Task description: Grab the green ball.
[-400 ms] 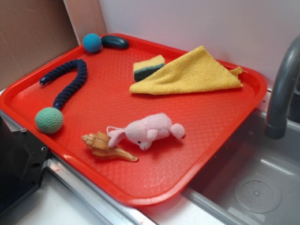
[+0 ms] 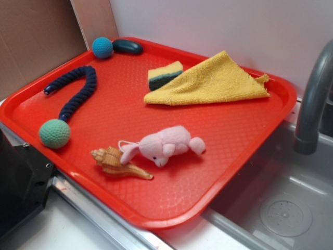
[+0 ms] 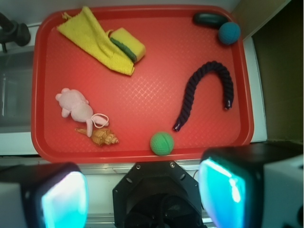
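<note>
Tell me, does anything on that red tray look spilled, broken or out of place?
Nothing stands out. The red tray holds a loose mix of things, none spilled or visibly damaged. The yellow cloth lies crumpled, partly over the sponge, and the green ball sits against the tray's rim beside the rope.

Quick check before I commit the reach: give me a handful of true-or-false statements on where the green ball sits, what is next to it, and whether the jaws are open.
1. The green ball rests on the red tray near one edge. True.
2. The green ball lies next to the dark oblong object. False: that is the teal-blue ball, in a far corner beside the dark oblong object.
3. One end of the navy rope lies close to the green ball. True.
4. The gripper is shut on the green ball. False: its jaws stand wide apart, short of the tray, holding nothing.
5. The pink plush toy lies on the yellow cloth. False: it lies by the seashell; the sponge sits at the cloth.
</note>
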Robot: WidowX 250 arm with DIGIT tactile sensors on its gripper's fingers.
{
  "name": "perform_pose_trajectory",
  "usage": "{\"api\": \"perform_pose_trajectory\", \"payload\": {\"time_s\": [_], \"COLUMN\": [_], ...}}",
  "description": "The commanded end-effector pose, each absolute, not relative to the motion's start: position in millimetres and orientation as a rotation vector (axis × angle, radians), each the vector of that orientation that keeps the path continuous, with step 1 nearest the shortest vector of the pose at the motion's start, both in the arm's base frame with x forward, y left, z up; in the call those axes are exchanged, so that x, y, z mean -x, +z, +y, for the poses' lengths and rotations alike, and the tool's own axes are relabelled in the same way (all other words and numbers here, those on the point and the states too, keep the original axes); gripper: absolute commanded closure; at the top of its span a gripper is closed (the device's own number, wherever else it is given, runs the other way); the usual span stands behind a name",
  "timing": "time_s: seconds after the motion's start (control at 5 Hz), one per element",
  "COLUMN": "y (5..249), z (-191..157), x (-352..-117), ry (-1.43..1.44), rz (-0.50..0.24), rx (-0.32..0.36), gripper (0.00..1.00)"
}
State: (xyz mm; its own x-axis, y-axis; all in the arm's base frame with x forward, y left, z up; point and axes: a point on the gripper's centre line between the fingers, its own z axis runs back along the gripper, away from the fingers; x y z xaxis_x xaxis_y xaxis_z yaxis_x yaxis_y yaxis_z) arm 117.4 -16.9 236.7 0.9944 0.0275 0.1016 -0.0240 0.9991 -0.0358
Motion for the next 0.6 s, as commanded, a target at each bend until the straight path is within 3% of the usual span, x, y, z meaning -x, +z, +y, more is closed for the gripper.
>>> {"api": "perform_pose_trajectory", "payload": {"time_s": [0.0, 0.2, 0.4], "y": [143.6, 100.3, 85.4], "z": [-4.2, 3.9, 7.5], "x": [-123.7, -123.7, -117.4], "ry": [0.029, 0.034, 0.039], "rz": [-0.054, -0.029, -0.03], "rx": [0.003, -0.038, -0.064], "gripper": [0.0, 0.0, 0.0]}}
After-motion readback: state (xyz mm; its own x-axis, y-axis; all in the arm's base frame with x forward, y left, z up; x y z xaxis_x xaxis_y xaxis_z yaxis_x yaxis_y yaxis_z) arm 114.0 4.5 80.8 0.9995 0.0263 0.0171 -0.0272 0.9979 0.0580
